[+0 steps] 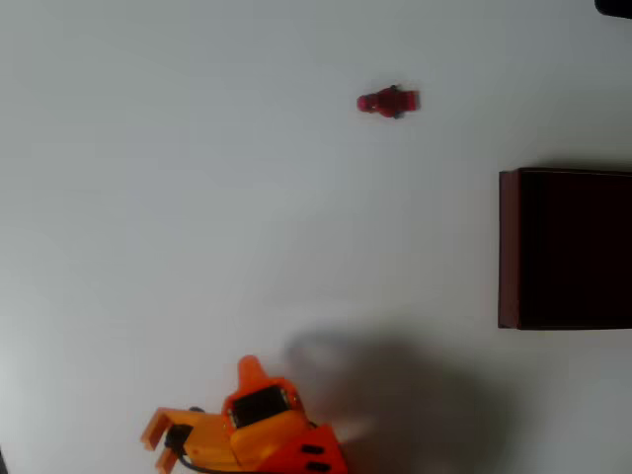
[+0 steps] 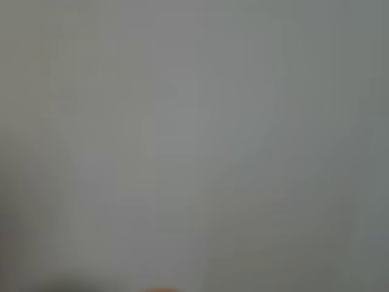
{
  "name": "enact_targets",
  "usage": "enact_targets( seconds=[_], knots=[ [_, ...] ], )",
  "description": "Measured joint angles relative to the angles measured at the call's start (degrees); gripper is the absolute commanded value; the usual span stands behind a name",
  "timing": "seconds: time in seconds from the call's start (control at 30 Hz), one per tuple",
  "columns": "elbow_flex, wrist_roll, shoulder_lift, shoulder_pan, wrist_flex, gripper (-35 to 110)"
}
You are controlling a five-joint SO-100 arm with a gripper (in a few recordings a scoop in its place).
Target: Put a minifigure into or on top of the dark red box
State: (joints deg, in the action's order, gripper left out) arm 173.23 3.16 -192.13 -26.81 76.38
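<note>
In the overhead view a tiny red minifigure [image 1: 388, 102] lies on its side on the white table, upper middle. The dark red box [image 1: 509, 247] stands at the right edge, its dark inside facing up and its right part cut off by the frame. My orange gripper [image 1: 197, 400] is at the bottom left, far from both, with its fingers almost closed and nothing between them. The wrist view gives a blurred grey-white surface with a sliver of orange at its bottom edge.
The white table [image 1: 197, 197] spreads wide between the gripper, the figure and the box. The arm's shadow [image 1: 395, 395] falls to the right of the gripper. A small dark thing [image 1: 617, 6] sits in the top right corner.
</note>
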Motion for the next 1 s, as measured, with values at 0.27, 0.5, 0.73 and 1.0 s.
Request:
enact_targets(
  seconds=[0.27,0.5,0.73,1.0],
  knots=[
    [0.0,0.6,0.0,-3.6,0.0,13],
    [-5.0,14.2,-0.4,-6.3,0.9,18],
    [-14.0,18.5,-0.4,-6.2,1.6,16],
    [-27.5,18.0,19.5,-3.8,3.3,20]
  ],
)
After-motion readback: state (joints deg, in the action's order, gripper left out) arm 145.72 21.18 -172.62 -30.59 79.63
